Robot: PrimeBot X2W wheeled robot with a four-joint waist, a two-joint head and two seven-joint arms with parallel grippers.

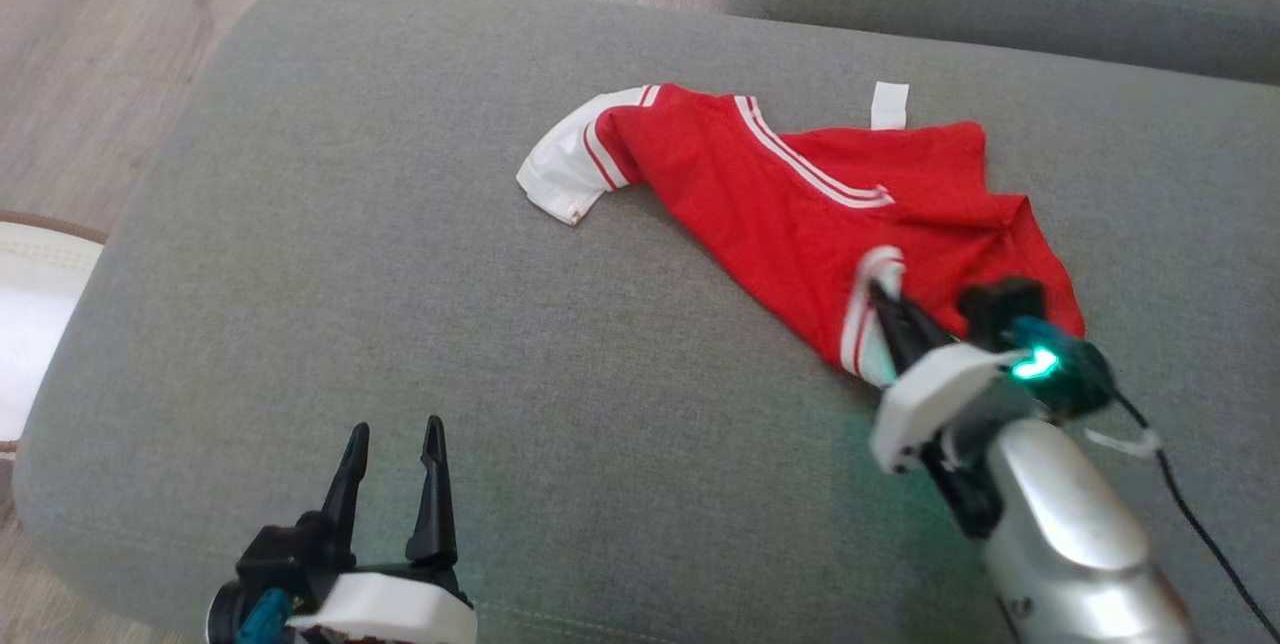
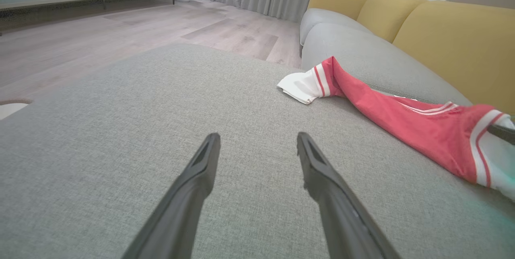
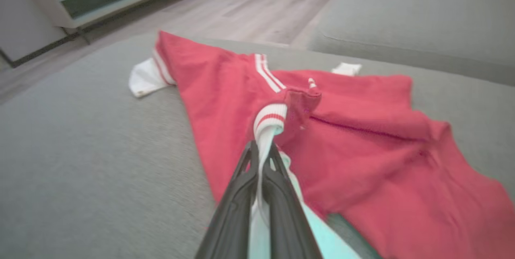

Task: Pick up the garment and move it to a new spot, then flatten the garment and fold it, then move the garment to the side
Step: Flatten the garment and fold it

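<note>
The garment (image 1: 760,194) lies crumpled on the right half of the grey cushion (image 1: 350,274), red body bunched, one white sleeve (image 1: 565,174) stretched flat toward the left and far side. A small white tag (image 1: 889,105) rests on the cushion at the garment's far edge. The right gripper (image 3: 261,150) sits at the garment's near edge – fingers pressed together, clamped on the other white sleeve at its red-and-white striped trim, with the cloth pinched between them. The left gripper (image 1: 395,439) hovers over bare cushion at the near left, well apart from the garment, fingers spread and holding nothing. Wooden floor (image 1: 100,24) lies beyond the cushion's far left.
</note>
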